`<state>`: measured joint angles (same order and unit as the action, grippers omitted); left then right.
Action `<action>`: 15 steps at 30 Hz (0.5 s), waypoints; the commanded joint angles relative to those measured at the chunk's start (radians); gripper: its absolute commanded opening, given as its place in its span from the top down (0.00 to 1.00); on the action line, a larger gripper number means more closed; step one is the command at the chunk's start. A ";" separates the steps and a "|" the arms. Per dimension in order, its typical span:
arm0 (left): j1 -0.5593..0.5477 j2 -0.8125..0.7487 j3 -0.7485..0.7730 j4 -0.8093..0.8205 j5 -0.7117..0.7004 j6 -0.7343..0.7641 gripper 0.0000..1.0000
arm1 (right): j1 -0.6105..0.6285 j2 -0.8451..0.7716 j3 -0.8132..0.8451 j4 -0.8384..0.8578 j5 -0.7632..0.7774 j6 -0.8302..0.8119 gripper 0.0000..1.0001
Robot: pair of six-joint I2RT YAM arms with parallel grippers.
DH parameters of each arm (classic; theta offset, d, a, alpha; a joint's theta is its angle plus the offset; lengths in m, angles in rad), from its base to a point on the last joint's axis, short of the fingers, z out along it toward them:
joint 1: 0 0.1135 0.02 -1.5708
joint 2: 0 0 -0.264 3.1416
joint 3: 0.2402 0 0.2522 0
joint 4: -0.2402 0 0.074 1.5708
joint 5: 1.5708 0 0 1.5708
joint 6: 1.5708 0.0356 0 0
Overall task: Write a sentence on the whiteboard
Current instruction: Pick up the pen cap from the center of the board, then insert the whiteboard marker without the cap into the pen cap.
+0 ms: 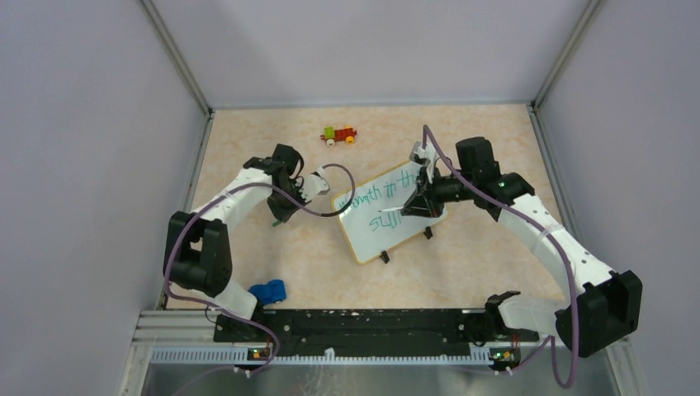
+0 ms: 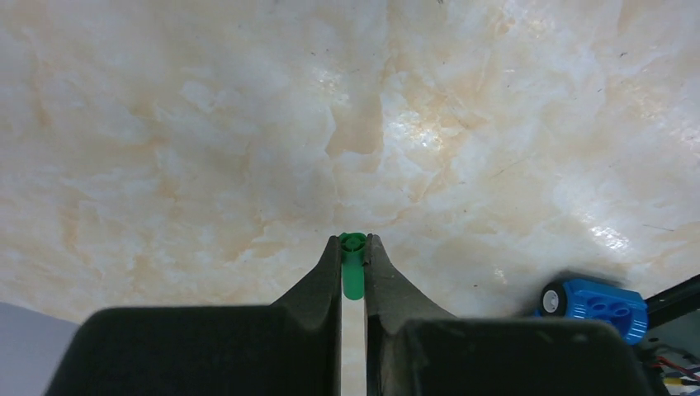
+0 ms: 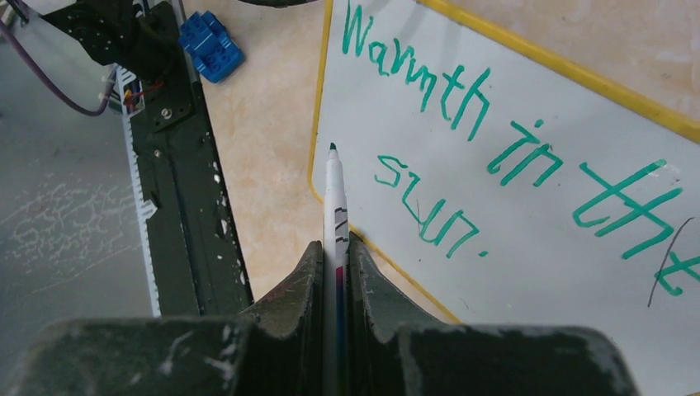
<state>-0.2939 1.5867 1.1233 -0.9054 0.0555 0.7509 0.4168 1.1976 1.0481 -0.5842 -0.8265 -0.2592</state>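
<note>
Since the sentence [image 3: 462, 140] looks finished on the whiteboard [image 1: 388, 216], which stands tilted just right of centre, capping seems next: the right gripper [image 3: 336, 245], clamped on the marker [image 3: 333, 190], should line its tip squarely with the green cap [image 2: 353, 268] pinched in the left gripper [image 2: 353, 242]. A blue toy [image 1: 268, 290] lies near left, a small toy car [image 1: 339, 134] far off; neither blocks the way

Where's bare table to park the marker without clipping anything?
Bare: the near strip between the blue toy and the whiteboard, along the base rail; also the far left corner beside the toy car. Crowded mid-table, where the left gripper and right gripper flank the whiteboard.
</note>
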 commanded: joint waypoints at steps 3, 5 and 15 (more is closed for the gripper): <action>0.012 -0.065 0.138 -0.065 0.085 -0.115 1.00 | -0.009 -0.026 0.124 -0.040 0.017 -0.017 1.00; 0.016 -0.073 0.182 -0.075 0.097 -0.146 1.00 | -0.009 -0.019 0.152 -0.057 0.024 -0.020 1.00; 0.035 -0.138 0.532 0.037 0.143 -0.517 1.00 | -0.009 0.042 0.344 -0.023 0.051 0.110 1.00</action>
<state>-0.2676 1.5429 1.5387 -0.9653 0.1524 0.4538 0.4168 1.2163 1.2861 -0.6510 -0.7853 -0.2218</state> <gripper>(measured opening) 0.108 0.096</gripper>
